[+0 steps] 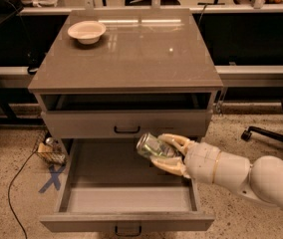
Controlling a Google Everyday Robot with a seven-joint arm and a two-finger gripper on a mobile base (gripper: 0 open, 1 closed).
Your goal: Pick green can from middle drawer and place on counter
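Reaching in from the lower right of the frame, the hand (165,152) has its two pale fingers (175,140) closed around the one green can (150,146), one finger above it and one below. The can lies tipped on its side, its silvery end facing left, in the centre-right of the frame. It sits over the rear right part of the middle drawer (106,171), which is pulled out wide with its grey floor bare to the left of the can. Just above the can is a single shallower drawer front (81,124), shut. Two black handles show: one (127,130) on that front, one (128,230) on the open drawer's front at the bottom edge. Above them the glossy worktop (136,54) carries one white bowl (86,31) near its upper left corner, well apart from the can. One blue cross (52,177) marks the floor at the left.
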